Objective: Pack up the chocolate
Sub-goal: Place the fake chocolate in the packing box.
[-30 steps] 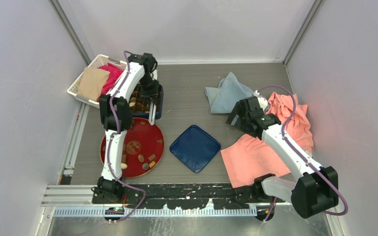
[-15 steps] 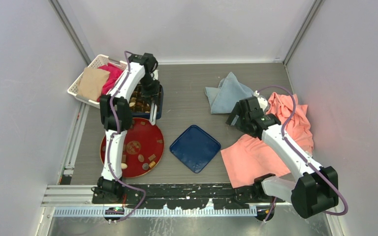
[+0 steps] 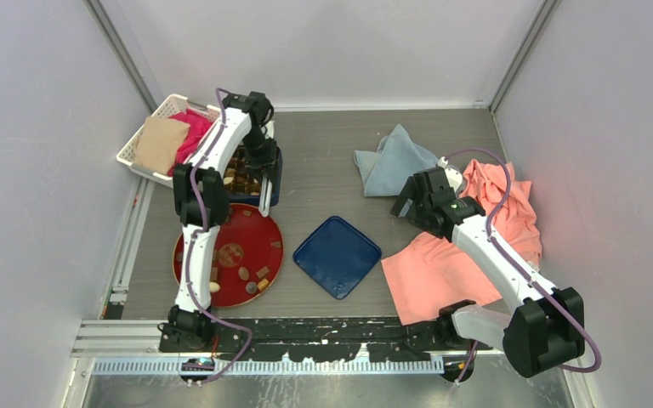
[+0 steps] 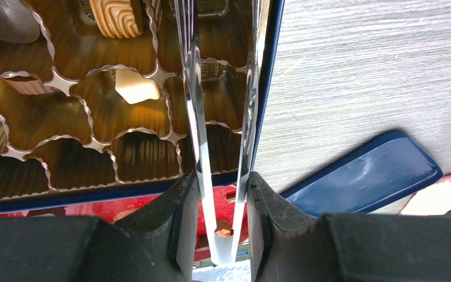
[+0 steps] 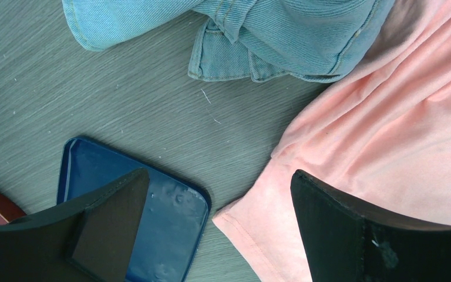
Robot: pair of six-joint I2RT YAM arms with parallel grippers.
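Several chocolate pieces (image 3: 243, 274), tan and dark, lie on the round red plate (image 3: 255, 238). More sit in the gold tray (image 4: 47, 117) of the blue box (image 3: 277, 174): a cream-white piece (image 4: 134, 88), a tan ridged one (image 4: 116, 14) and a dark one (image 4: 3, 20). My left gripper (image 4: 222, 194) hangs over the box's right side, shut on the metal tongs (image 4: 195, 117). The tong blades run over the tray cells; their tips are out of view. My right gripper (image 5: 218, 176) hovers open and holds nothing, above bare table between the lid and the pink cloth.
A dark blue lid (image 3: 337, 255) lies flat mid-table. A pink cloth (image 3: 442, 272) and a denim cloth (image 3: 395, 161) lie at the right. A white basket (image 3: 127, 153) with cloths stands at the back left, beside the box.
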